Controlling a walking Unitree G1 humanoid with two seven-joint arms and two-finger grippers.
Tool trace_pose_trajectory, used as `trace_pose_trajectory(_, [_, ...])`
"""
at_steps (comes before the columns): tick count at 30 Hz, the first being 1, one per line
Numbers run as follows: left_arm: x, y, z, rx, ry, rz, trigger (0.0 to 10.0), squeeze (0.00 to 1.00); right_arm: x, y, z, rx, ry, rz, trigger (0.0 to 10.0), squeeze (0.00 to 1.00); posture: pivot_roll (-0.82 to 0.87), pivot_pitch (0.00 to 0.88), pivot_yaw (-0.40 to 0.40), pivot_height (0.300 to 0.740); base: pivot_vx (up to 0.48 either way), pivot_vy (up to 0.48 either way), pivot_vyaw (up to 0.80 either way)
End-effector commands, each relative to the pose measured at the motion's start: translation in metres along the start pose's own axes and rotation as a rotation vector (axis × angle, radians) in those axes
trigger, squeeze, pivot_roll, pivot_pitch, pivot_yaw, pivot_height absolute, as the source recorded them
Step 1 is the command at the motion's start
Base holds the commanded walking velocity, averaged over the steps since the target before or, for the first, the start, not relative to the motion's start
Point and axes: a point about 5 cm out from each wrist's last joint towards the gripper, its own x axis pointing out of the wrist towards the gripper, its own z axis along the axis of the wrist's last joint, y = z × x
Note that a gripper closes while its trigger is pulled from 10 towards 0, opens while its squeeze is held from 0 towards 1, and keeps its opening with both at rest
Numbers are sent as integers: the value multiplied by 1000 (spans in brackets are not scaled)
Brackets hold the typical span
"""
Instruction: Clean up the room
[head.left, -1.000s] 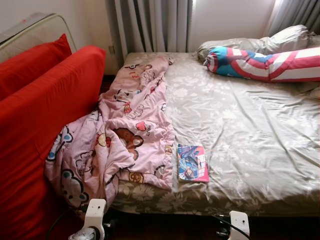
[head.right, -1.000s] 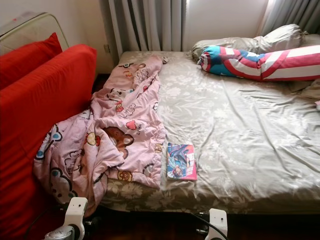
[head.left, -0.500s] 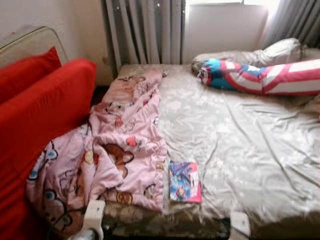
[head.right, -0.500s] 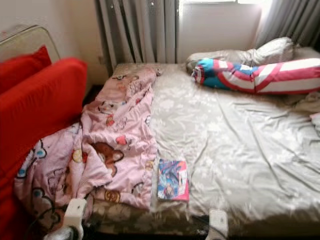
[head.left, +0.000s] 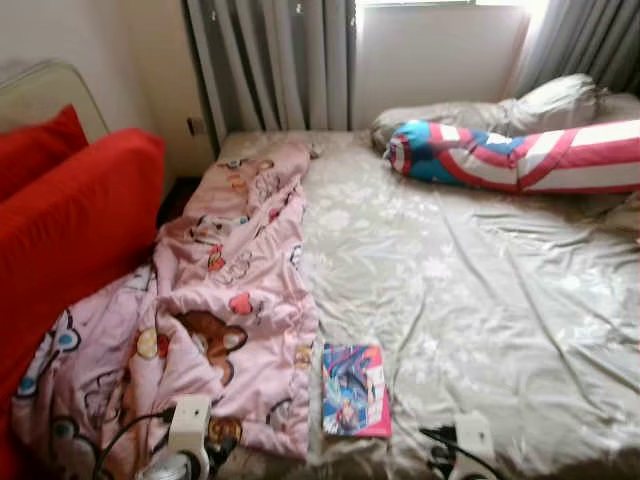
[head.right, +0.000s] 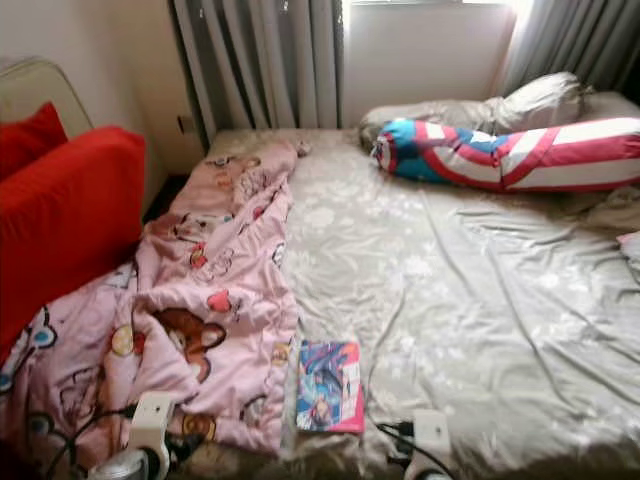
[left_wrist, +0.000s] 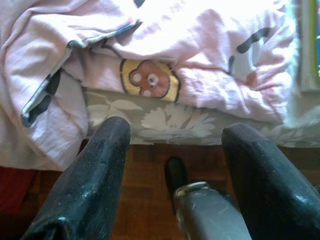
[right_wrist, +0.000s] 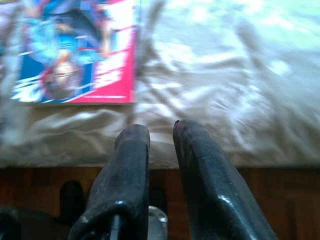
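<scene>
since my right gripper (right_wrist: 160, 132), nearly closed and empty, sits lower right of the book (head.left: 355, 390), i'd use it; left gripper (left_wrist: 175, 135) open.

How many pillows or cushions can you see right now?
4: two red cushions left of the bed, a striped bolster at its head, a grey pillow behind it. The pink blanket may hide more.

The robot is closer to the bed (head.left: 480, 300) than a second ago: the whole head view has shifted, so the comic book (head.left: 355, 390) and pink cartoon blanket (head.left: 215, 330) sit lower and larger. Both wrist mounts now overlap the bed's near edge instead of the dark floor.
</scene>
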Motion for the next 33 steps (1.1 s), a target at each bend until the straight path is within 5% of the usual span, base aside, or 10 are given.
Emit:
trace_pose_trajectory(1, [1, 0, 2, -16, -5, 6, 10000, 0, 1, -3, 7, -45, -25, 27, 10000, 0, -131, 0, 27, 740, 0, 0, 0])
trace_pose_trajectory(18, [7, -13, 46, -53, -188, 3, 10000, 0, 5, -17, 49, 30, -182, -41, 10000, 0, -125, 0, -11, 740, 0, 0, 0])
trace_pose_trajectory(22, [6, -14, 63, -76, -305, -9, 10000, 0, 4, -17, 60, 49, -267, -51, 10000, 0, -115, 0, -22, 740, 0, 0, 0])
trace_pose_trajectory(24, [3, -33, 103, -52, -497, -58, 10000, 0, 3, -16, 65, 33, -311, -30, 10000, 0, -104, 0, -22, 740, 0, 0, 0])
trace_pose_trajectory(33, [-9, -30, 124, -40, -686, -63, 10000, 0, 0, -16, 75, 12, -404, -6, 10000, 0, -93, 0, -18, 740, 0, 0, 0])
